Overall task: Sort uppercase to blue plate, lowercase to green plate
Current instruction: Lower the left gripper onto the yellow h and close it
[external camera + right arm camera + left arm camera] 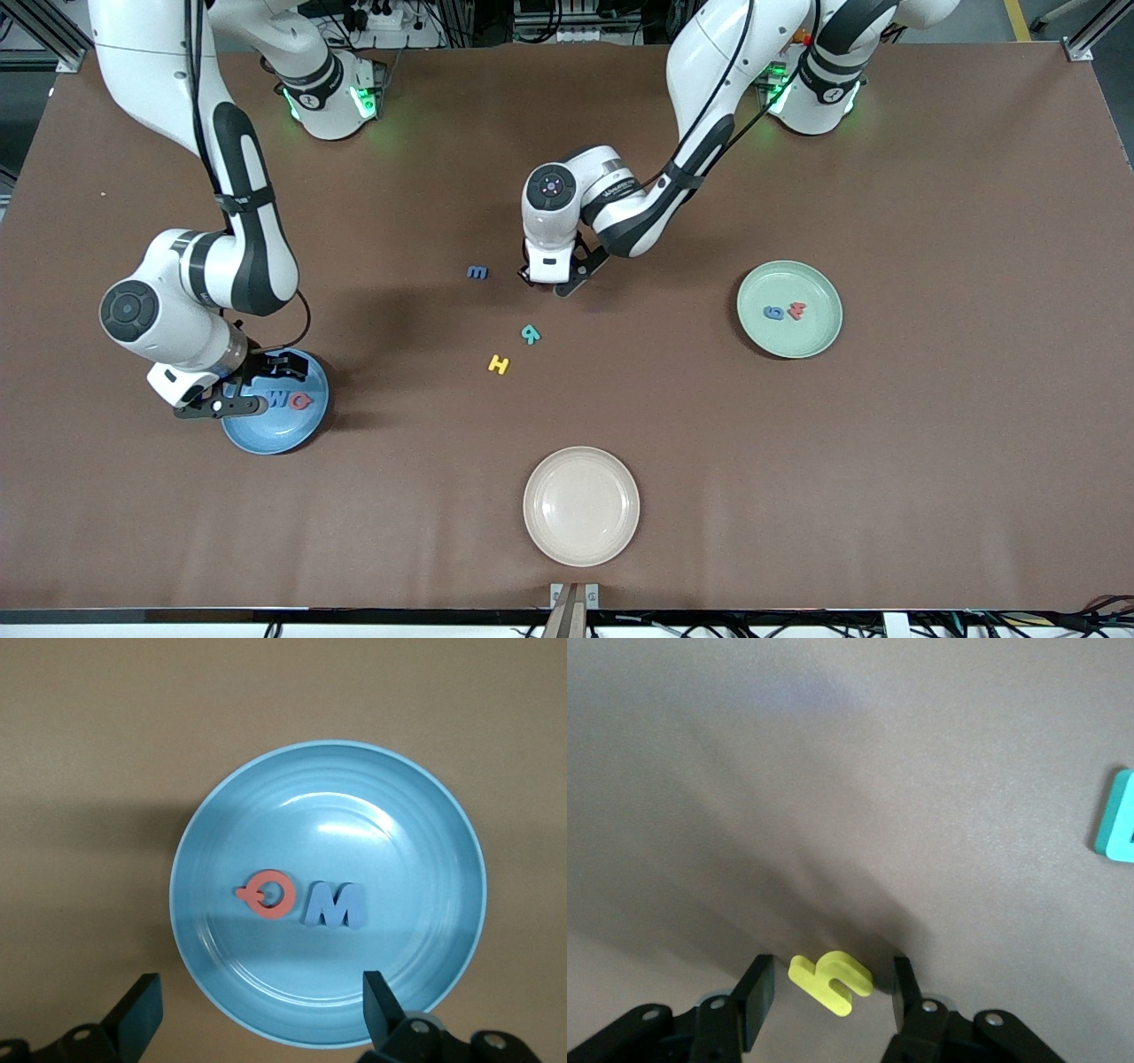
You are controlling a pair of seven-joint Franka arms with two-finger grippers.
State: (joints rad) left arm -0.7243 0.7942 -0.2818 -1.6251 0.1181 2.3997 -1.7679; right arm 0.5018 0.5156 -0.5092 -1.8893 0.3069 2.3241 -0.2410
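Left gripper (826, 1001) down at the tabletop, jaws straddling the yellow h (831, 981).

Its fingers (756, 1001) stand apart on either side of the h, neither visibly touching it; the teal R (530, 334), yellow H (499, 364) and blue m (477, 272) lie near on the table. The right gripper (261, 1010) hovers wide open over the blue plate (425, 815), which holds the red Q (270, 895) and blue W (334, 905). The green plate (815, 341) holds a blue g (774, 312) and a red letter (796, 309).
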